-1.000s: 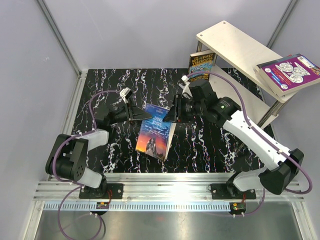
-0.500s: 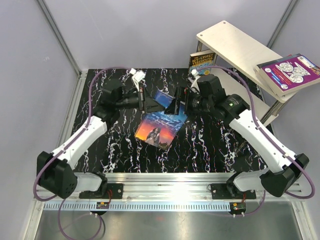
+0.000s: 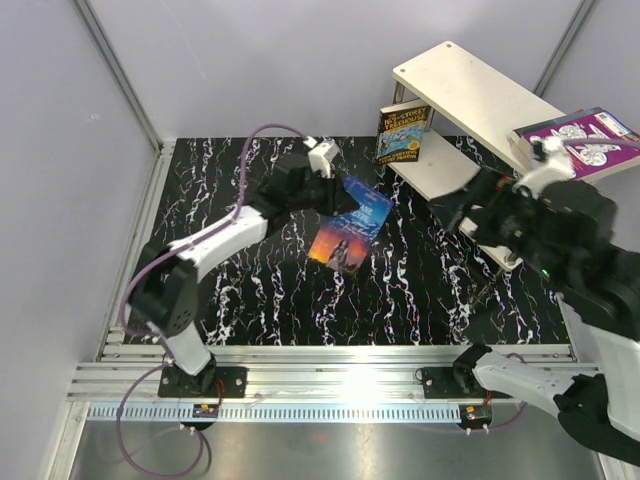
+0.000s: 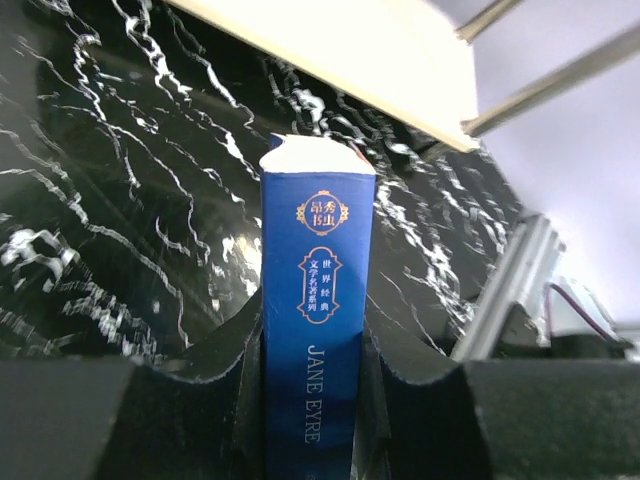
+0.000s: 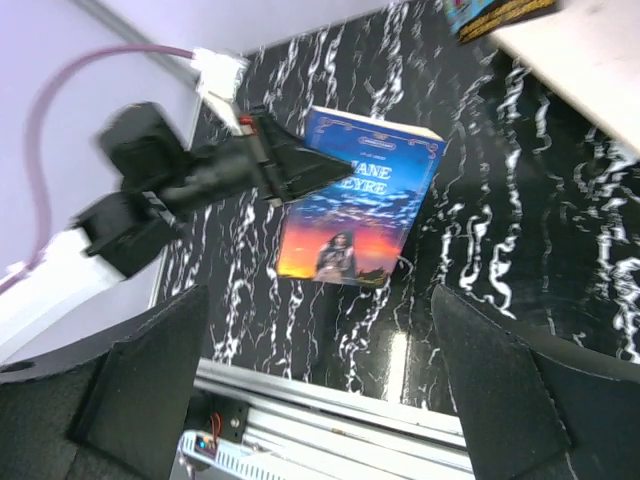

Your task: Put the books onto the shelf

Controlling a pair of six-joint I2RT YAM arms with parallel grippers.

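Blk marble table | L tool clamped on Jane Eyre | R tool apart

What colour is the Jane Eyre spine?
Deep blue spine, gold emblem, white lettering; clearest in left wrist view.

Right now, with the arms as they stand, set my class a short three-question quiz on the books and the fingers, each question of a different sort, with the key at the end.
1. True or false: the left fingers are shut on the Jane Eyre book.
2. Where does the purple book lie? A: on the top board of the shelf. B: under the Jane Eyre book. C: on the shelf's lower board.
3. Fill in: the right fingers stand ___ with nothing between them.
Key: 1 true; 2 A; 3 open.
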